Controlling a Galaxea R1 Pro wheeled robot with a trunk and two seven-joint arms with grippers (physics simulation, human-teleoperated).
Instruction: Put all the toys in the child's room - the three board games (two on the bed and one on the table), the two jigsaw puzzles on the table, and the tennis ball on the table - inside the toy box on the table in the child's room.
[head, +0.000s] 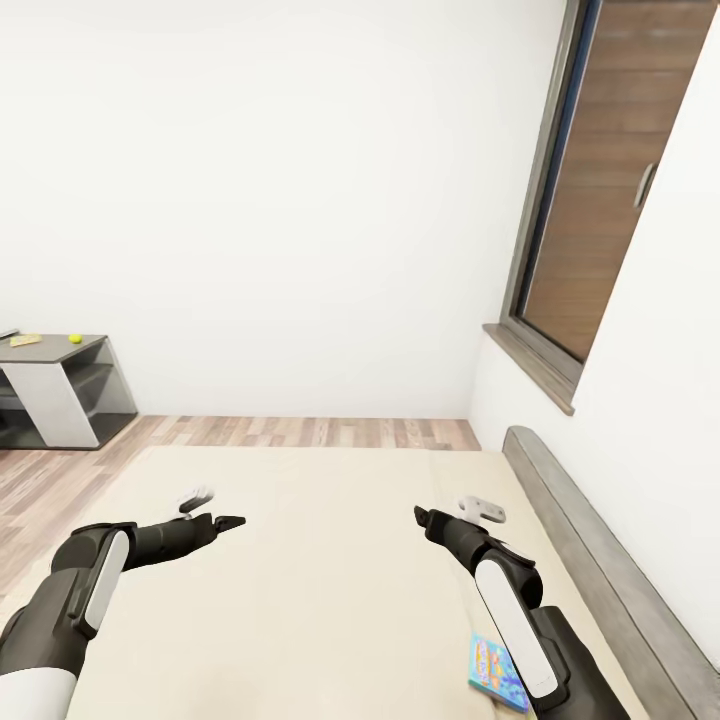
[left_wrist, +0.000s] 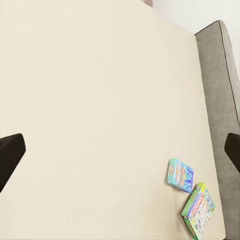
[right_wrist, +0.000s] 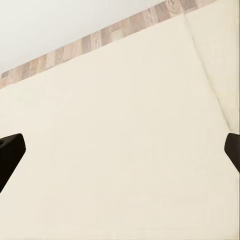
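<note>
A small blue board game (left_wrist: 180, 175) and a green Monopoly board game (left_wrist: 198, 210) lie flat on the cream bed (head: 320, 560), near the grey headboard. In the head view my right forearm partly covers the blue box (head: 495, 672). My left gripper (head: 215, 522) and right gripper (head: 425, 518) hover open and empty above the mattress, well away from both boxes. Through the left wrist view the left gripper (left_wrist: 120, 155) looks down at the two boxes, while the right gripper (right_wrist: 120, 155) faces bare mattress. Far left stands the table (head: 55, 352) with the tennis ball (head: 74, 338) and a flat yellow piece (head: 25, 340). I cannot make out the toy box.
A grey padded headboard (head: 600, 560) runs along the bed's right side under a white wall with a wood-panelled window (head: 600, 200). Wooden floor (head: 300, 432) lies between the bed and the far wall and reaches the table.
</note>
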